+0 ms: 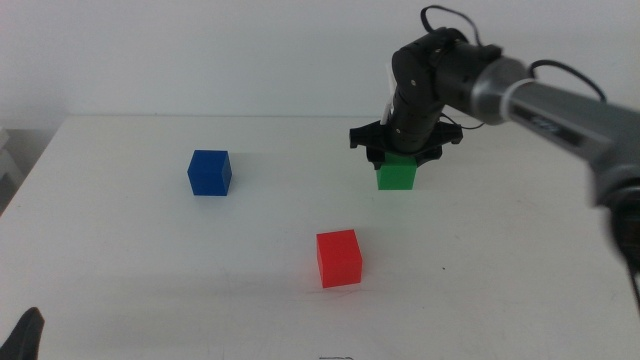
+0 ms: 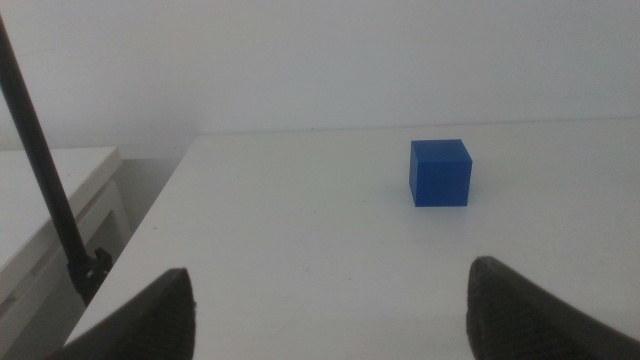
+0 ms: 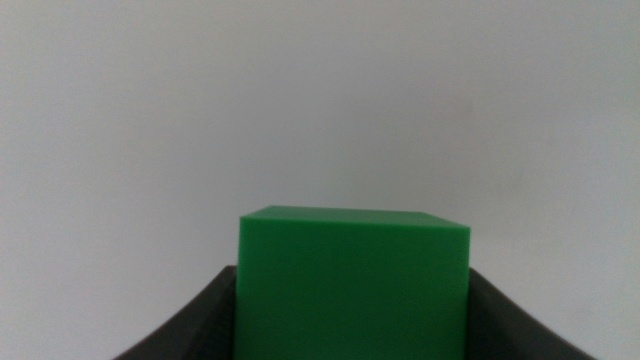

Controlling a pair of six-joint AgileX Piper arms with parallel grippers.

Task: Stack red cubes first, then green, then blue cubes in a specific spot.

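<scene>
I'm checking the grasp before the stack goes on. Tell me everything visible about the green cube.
The green cube is a small, plain, matte block with sharp edges, upright and undamaged. It is toward the back of the white table, a little right of centre, apart from the other cubes. The right gripper comes down over it, and the right wrist view shows a dark jaw against each side of the cube. Whether it rests on the table or is lifted slightly cannot be told.
</scene>
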